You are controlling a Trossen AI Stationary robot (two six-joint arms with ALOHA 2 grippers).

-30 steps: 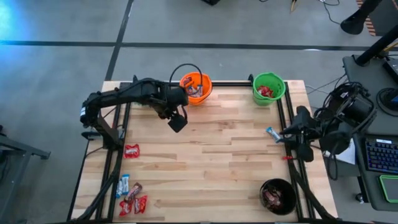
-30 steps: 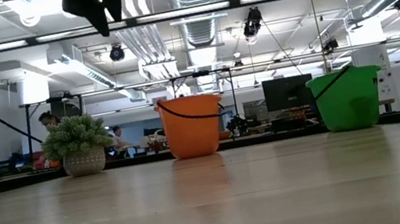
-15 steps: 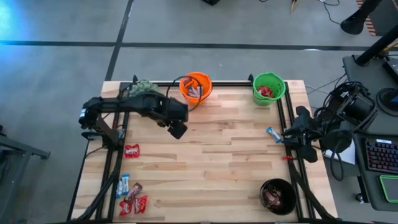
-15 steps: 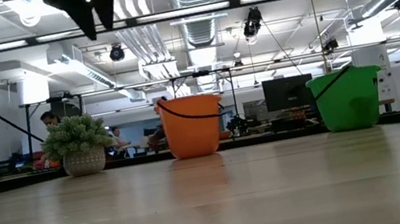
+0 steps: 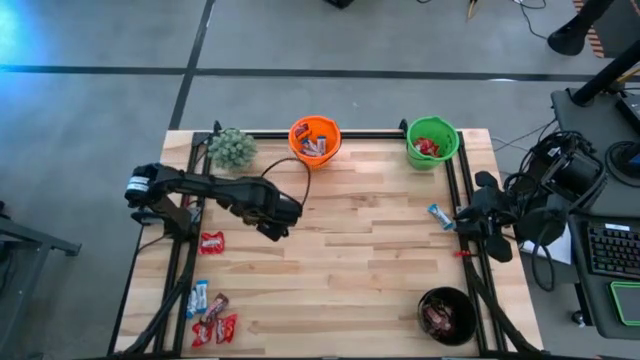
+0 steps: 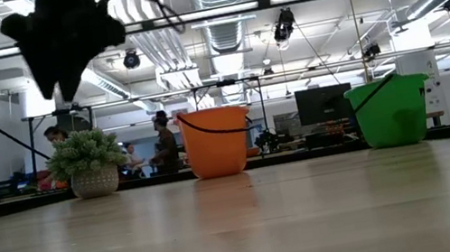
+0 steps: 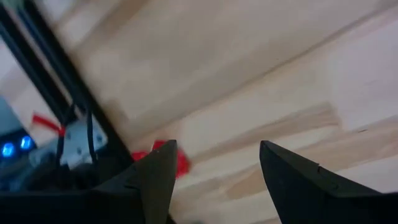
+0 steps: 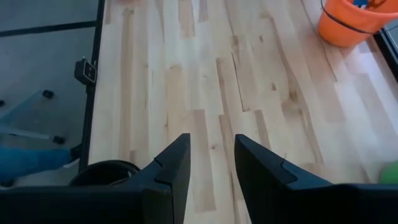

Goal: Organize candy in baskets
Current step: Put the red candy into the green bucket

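Left gripper [image 5: 276,229] held half-open, empty, above bare table [image 5: 360,260] centre; red candy [image 5: 211,241] near left edge.

Right gripper [image 5: 462,218] parked at right edge, half-open, empty.

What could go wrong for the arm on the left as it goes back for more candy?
The left gripper hangs open and empty above the table. The lone red candy lies right beside the arm's metal frame, so the fingers might bump the frame. The remaining candies lie crowded in the near corner, some touching, so one grab could lift two or scatter them. One blue candy lies by the waiting right gripper, likely a long reach.
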